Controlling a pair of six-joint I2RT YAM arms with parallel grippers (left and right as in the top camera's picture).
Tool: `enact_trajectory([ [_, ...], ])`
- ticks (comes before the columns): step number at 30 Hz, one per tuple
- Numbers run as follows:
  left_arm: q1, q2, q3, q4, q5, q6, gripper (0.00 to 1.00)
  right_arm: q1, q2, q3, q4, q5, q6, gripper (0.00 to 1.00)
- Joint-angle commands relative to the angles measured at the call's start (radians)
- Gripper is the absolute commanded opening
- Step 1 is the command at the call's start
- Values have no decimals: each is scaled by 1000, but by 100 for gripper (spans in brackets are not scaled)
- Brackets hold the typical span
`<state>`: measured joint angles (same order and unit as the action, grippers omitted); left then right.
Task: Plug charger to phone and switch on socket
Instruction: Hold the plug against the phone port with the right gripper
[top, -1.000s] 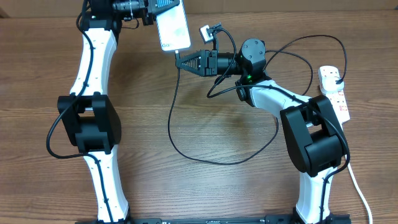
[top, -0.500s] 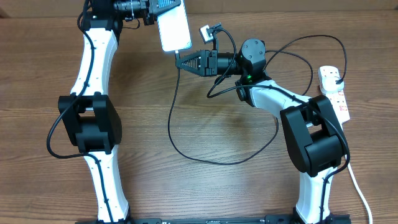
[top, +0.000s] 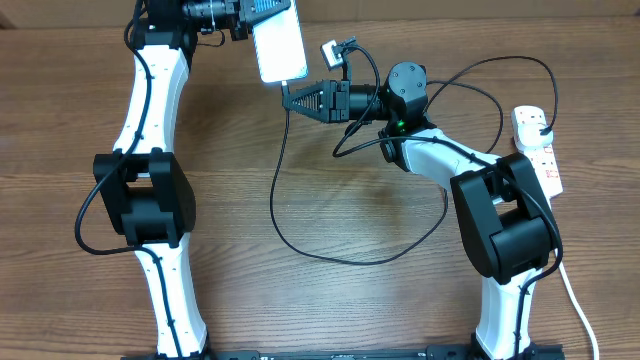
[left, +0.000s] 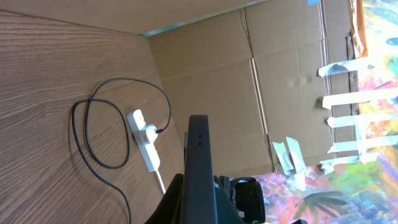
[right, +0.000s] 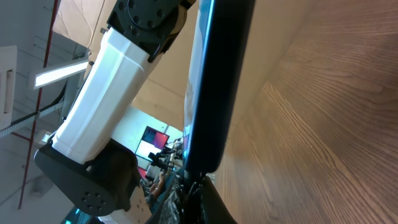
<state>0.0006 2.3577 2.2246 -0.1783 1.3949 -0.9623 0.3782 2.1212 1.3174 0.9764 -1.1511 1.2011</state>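
Note:
The phone (top: 280, 45), its screen lit pale, hangs above the table's far edge with my left gripper (top: 262, 20) shut on its top end. In the left wrist view it is a dark slab (left: 199, 149) between the jaws. My right gripper (top: 290, 96) is shut on the tip end of the charger, right at the phone's bottom edge (right: 221, 74). Whether the tip is seated there is hidden. The black charger cable (top: 300, 245) loops over the table to a plug in the white socket (top: 537, 150) at the right.
The socket's white cord (top: 572, 290) runs down the right side to the front edge. Cardboard walls (left: 249, 81) stand behind the table. The left arm's white link (right: 118, 87) fills the space beside the phone in the right wrist view.
The phone has shifted a hair to the right, towards the right gripper. Both arms are otherwise still.

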Motion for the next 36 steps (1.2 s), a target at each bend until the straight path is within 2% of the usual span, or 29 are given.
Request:
enact_trajectory([
  [1, 12, -11, 22, 7, 19, -11, 4, -10, -8, 12, 10, 17, 3, 4],
  [36, -16, -11, 22, 8, 51, -2, 4, -10, -8, 12, 10, 29, 4, 4],
])
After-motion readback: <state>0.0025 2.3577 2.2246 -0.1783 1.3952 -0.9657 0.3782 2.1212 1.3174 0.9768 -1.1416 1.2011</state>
